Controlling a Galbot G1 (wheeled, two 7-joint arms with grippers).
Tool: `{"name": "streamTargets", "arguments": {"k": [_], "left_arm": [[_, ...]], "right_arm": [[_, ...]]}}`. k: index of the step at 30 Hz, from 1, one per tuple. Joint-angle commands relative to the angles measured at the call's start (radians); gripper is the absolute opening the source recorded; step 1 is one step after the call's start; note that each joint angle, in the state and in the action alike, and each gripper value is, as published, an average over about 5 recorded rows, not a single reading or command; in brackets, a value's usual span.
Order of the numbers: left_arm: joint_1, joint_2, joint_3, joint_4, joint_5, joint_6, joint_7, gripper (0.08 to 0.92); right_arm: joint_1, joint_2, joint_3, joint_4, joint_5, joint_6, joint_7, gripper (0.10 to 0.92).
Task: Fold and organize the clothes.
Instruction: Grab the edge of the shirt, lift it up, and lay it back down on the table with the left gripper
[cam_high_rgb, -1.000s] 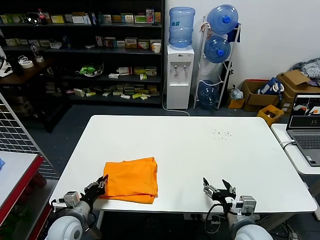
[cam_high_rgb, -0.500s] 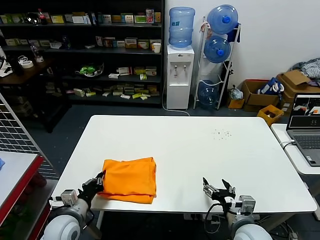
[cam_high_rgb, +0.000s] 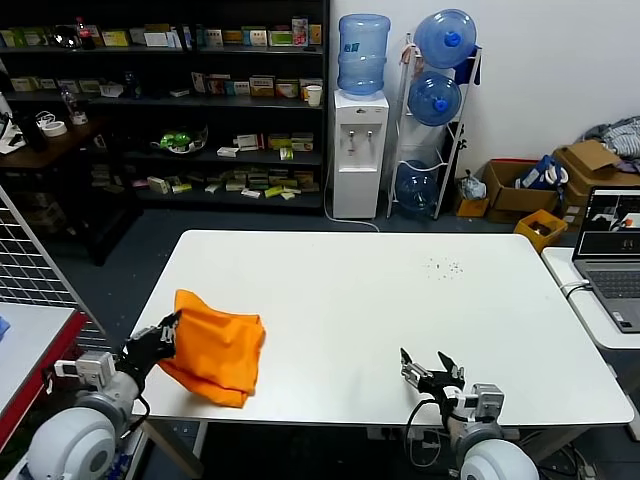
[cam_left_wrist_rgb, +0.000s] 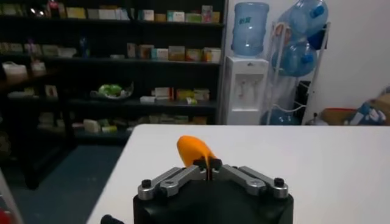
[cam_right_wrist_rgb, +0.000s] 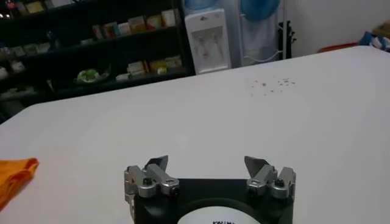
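Observation:
The orange T-shirt (cam_high_rgb: 215, 347) is folded into a bundle at the white table's (cam_high_rgb: 380, 290) front left corner, lifted and tilted on its left side. My left gripper (cam_high_rgb: 168, 332) is shut on the shirt's left edge, just inside the table's left rim. In the left wrist view a tongue of orange cloth (cam_left_wrist_rgb: 194, 150) sticks up from my shut left gripper (cam_left_wrist_rgb: 208, 164). My right gripper (cam_high_rgb: 428, 367) hovers open near the front edge, right of centre, with nothing in it; its fingers (cam_right_wrist_rgb: 156, 164) stand wide apart around the gap (cam_right_wrist_rgb: 207, 163). A corner of the shirt (cam_right_wrist_rgb: 13, 175) shows far off.
A laptop (cam_high_rgb: 612, 255) sits on a side table at the right. A red-edged bench with a wire rack (cam_high_rgb: 30, 330) stands close on the left. Shelves (cam_high_rgb: 180, 100), a water dispenser (cam_high_rgb: 360, 150) and boxes lie beyond the table. Small dark specks (cam_high_rgb: 443, 266) mark the tabletop.
My left gripper closed on the shirt's left edge, then pulled it left and up. The shirt slid toward the table's left corner and bunched. The right arm barely moved.

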Motion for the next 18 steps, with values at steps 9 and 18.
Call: {"name": "streamTargets", "arguments": {"k": [9,18], "left_arm": [[0.034,0.236,-0.196,0.046,-0.096,0.047,-0.024,0.101],[0.013,0.157,-0.053,-0.067,-0.215,0.050,-0.112,0.101]], "right_arm": [[0.034,-0.009,-0.014,-0.023,0.010,0.013,-0.004,0.823],[0.011,0.006,0.001,-0.006,-0.007,0.017,-0.002,0.823]]}}
